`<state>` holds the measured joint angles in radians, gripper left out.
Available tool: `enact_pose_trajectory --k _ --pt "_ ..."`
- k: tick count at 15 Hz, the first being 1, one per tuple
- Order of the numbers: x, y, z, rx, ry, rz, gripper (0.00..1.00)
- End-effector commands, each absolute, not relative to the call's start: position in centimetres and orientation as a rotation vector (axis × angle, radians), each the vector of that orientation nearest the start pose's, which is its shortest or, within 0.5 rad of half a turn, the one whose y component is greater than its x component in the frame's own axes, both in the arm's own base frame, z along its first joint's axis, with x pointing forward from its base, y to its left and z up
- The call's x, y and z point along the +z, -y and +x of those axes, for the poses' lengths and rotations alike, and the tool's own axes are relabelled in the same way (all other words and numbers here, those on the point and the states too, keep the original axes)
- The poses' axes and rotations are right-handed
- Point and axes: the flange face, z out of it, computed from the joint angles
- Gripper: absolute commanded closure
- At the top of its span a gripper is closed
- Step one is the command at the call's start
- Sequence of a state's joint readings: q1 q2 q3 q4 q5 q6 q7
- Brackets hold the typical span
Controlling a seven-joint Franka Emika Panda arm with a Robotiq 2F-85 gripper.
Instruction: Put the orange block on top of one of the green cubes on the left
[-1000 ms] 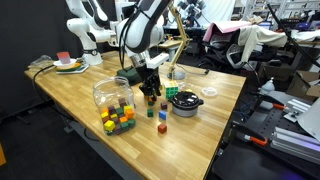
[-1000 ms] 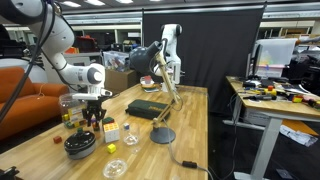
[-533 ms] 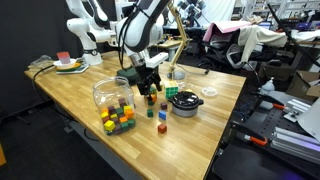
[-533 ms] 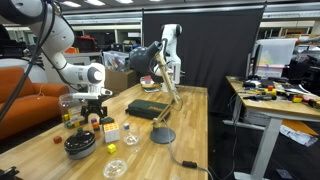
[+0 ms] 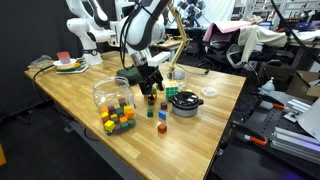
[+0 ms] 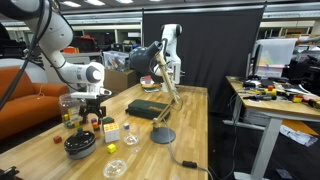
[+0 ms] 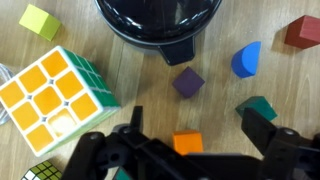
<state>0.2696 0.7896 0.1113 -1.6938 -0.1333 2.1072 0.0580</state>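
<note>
Black fingers of the gripper (image 7: pixel 193 125) stand spread wide in the wrist view. The orange block (image 7: pixel 187 143) rests on a green cube between them, apart from both. That block lies below the dark bowl (image 7: pixel 160 20), below a purple cube (image 7: pixel 186 82) just beside the bowl's lip. A yellow cube (image 7: pixel 40 20) lies left of the bowl, a blue piece (image 7: pixel 246 60) and a red block (image 7: pixel 303 30) right of it, and a puzzle cube (image 7: pixel 55 95) lower left.
</note>
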Motion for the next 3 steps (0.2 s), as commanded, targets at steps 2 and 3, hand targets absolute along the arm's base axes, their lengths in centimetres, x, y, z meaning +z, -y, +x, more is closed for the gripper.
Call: enact_pose_trajectory --k 2,3 --pt "11.39 -22.45 58.53 0.576 0.624 -3.124 0.00" --pt "11.39 -22.45 58.53 0.576 0.624 -3.124 0.00"
